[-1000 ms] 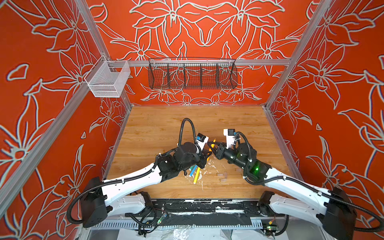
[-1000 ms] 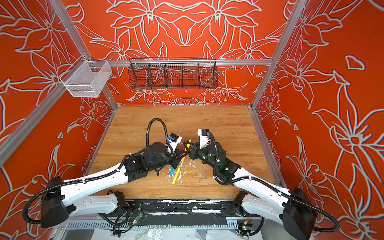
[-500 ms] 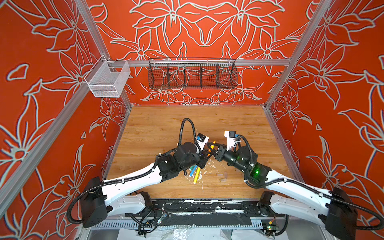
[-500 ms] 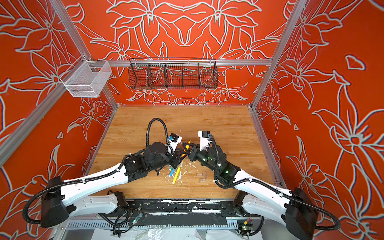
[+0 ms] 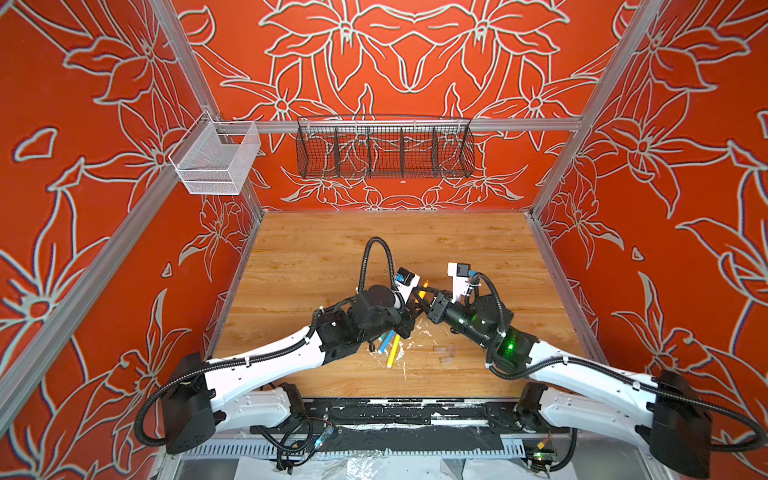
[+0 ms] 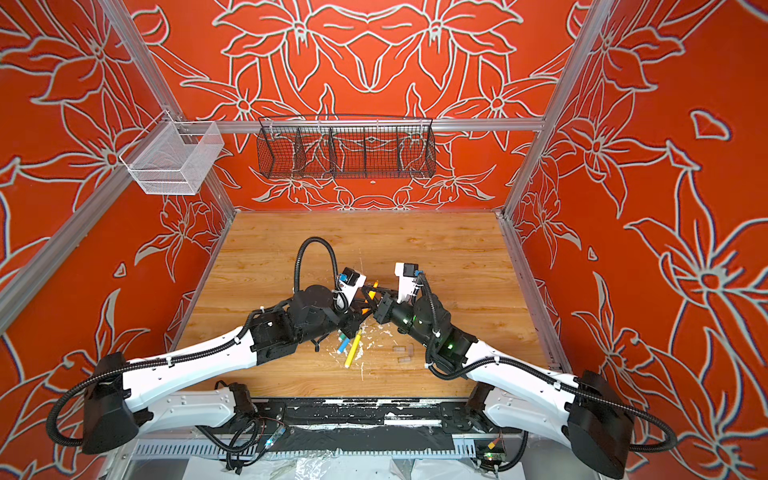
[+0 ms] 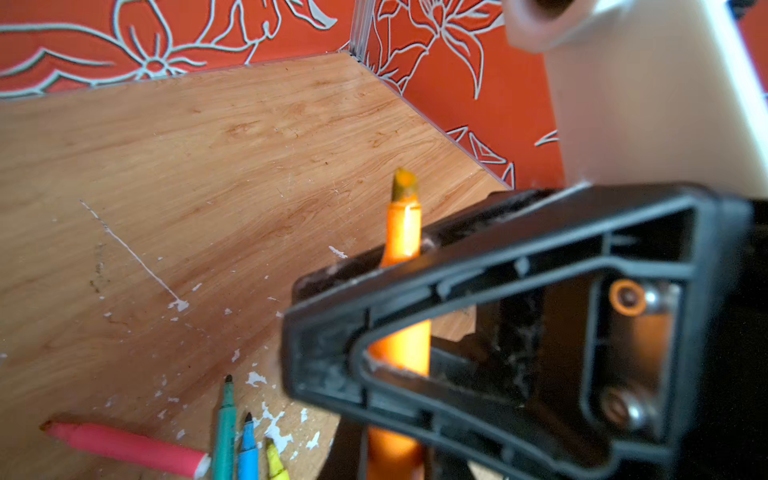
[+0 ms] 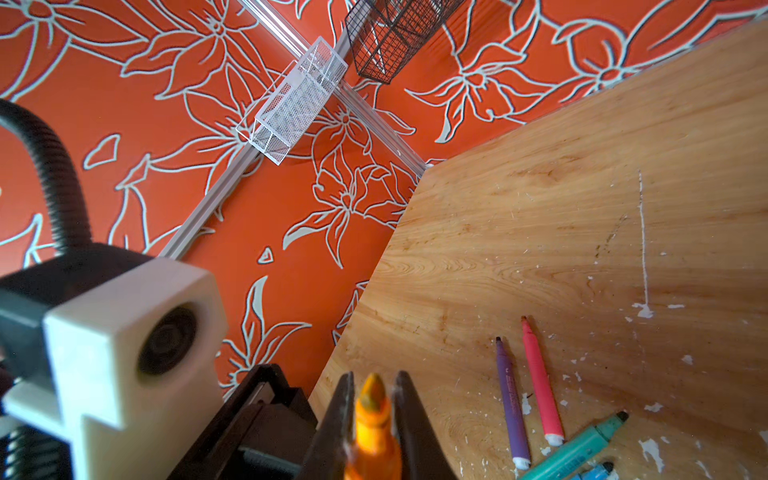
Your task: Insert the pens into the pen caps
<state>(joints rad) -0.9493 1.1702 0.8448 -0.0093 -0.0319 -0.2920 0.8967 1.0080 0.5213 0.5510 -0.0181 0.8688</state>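
Wood-grain table [image 5: 316, 266], flecked with white chips [image 7: 178, 305], sits inside orange floral walls [image 5: 415, 54]. Mid-frame in both top views, left gripper [image 5: 413, 296] and right gripper [image 8: 373, 386] both pinch the glossy orange pen [image 7: 403, 232]. Slim matte pens [image 5: 392, 351] lie just below; clear stubby caps [image 5: 444, 353] lie to their right.

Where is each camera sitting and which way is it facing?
Top views: high at the front, looking down on the table, left arm and right arm.
Right wrist: faces the far left corner and white basket; right gripper pinches the orange pen.
Left wrist: faces the far right corner; the right gripper's finger fills the foreground.
Shared: both wrist views show the orange pen and pink pen.
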